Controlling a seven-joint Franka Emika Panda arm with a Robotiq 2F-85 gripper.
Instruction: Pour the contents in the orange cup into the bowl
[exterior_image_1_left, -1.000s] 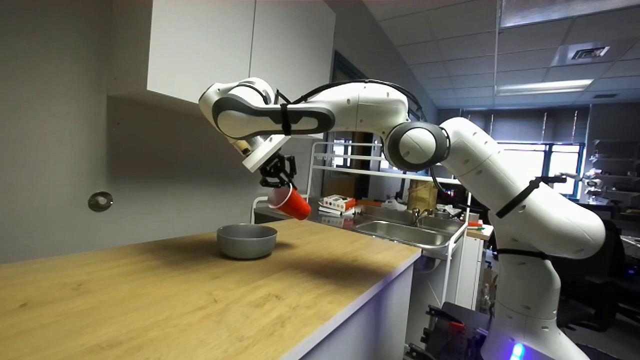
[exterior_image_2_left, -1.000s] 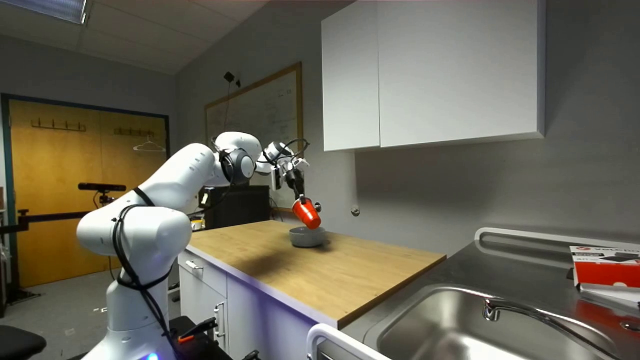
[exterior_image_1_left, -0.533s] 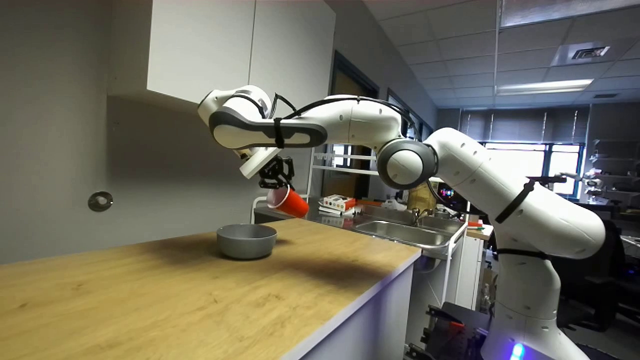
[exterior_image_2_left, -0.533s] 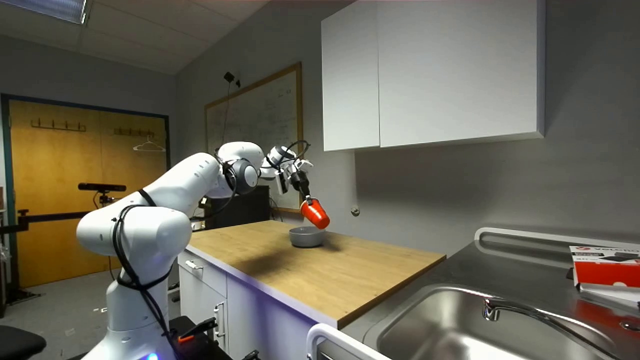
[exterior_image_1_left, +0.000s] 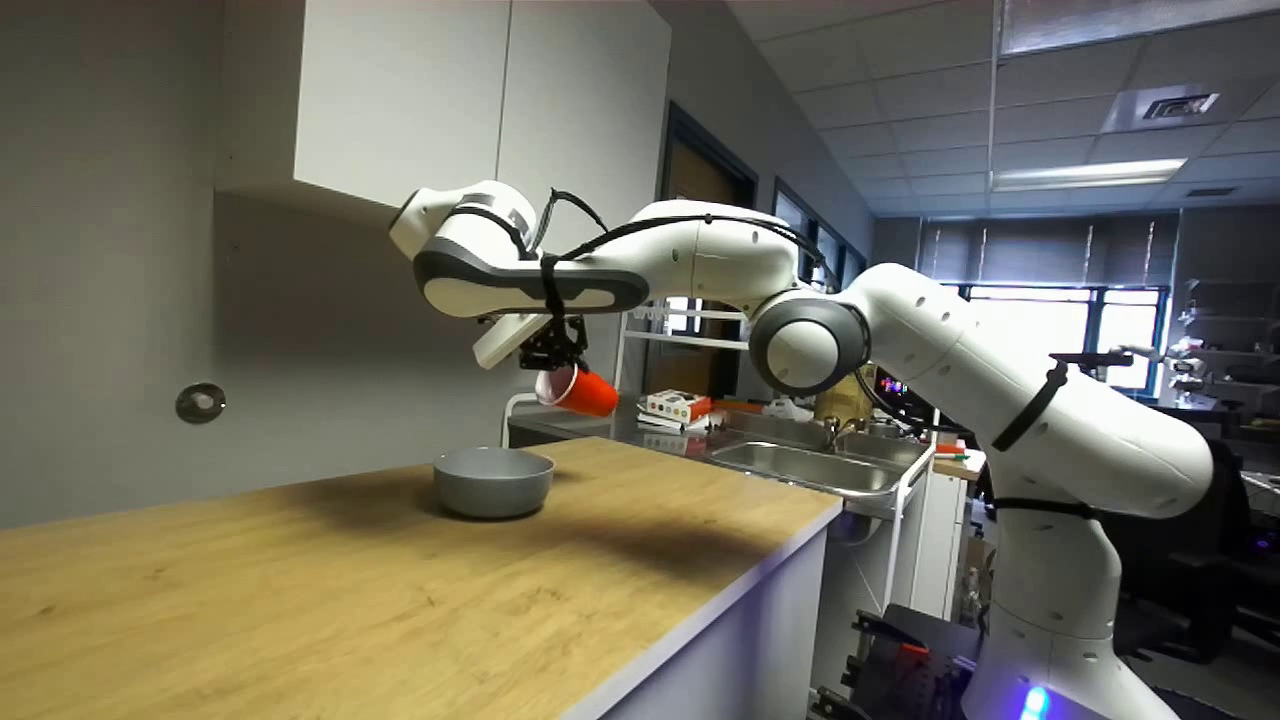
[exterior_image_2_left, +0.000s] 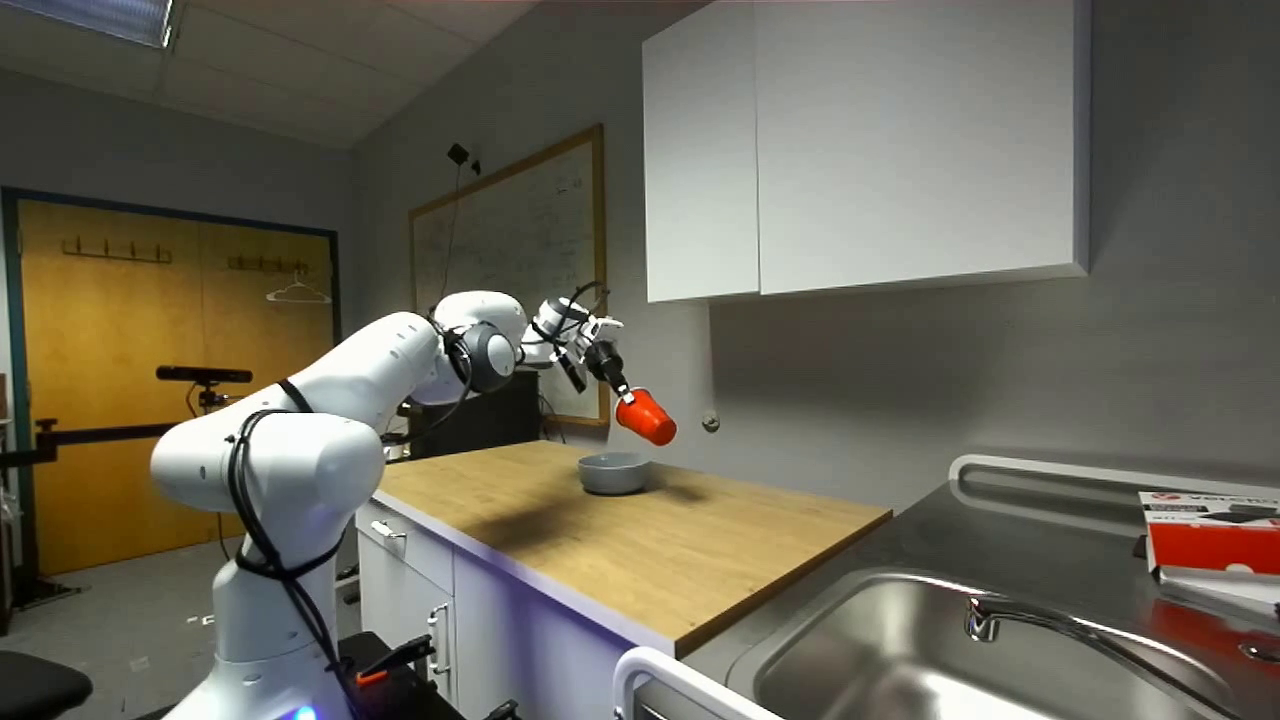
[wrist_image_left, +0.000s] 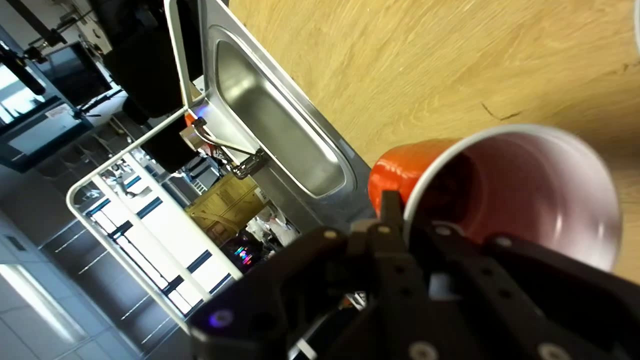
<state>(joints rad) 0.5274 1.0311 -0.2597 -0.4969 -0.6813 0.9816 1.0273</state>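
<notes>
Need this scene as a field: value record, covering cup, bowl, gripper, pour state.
held: red-orange plastic cup
holder: Robotiq gripper, shut on the cup's wall at the rim
pose: airborne, tipped well over, mouth slightly above base
target: gray bowl, upright on the wood countertop
cup contents: bottom too dark to tell
bowl contents: bottom hidden
pour: no stream visible
beside countertop: stainless-steel sink

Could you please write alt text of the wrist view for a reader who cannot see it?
A tilted orange cup, right of centre, opens toward the camera, its rim pinched by the dark gripper at the bottom edge; whether anything is inside is hard to tell. Behind lie a wooden counter and, left of it, a steel sink.
</notes>
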